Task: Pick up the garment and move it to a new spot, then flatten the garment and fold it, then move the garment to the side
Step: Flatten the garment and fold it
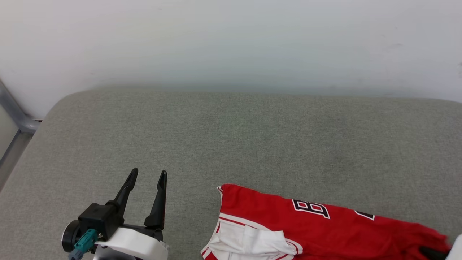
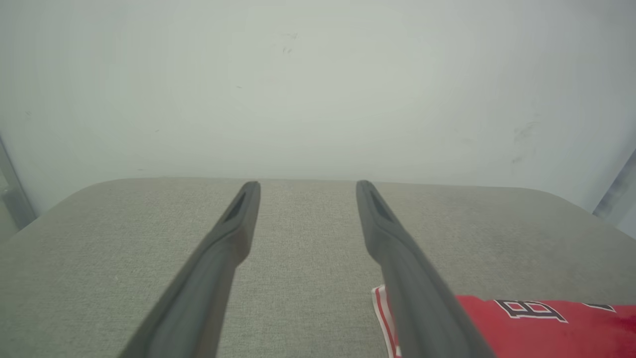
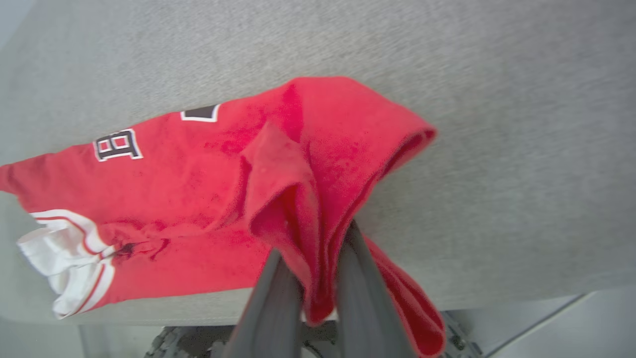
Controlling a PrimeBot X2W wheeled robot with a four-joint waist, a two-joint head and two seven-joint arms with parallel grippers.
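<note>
The garment, a red jersey with a white sleeve and black white-outlined letters, lies bunched at the near right of the grey padded table. My right gripper is shut on a fold of its red cloth at the table's near edge, and some fabric hangs past the fingers. A dark bit of this right gripper peeks in at the lower right corner. My left gripper hovers open over bare table, left of the garment, with nothing between its fingers. The left gripper points at the wall, with the garment at its lower right.
A pale wall stands right behind the table's far edge. A metal frame runs along the far left. Beyond the table's near edge, dark base parts show below.
</note>
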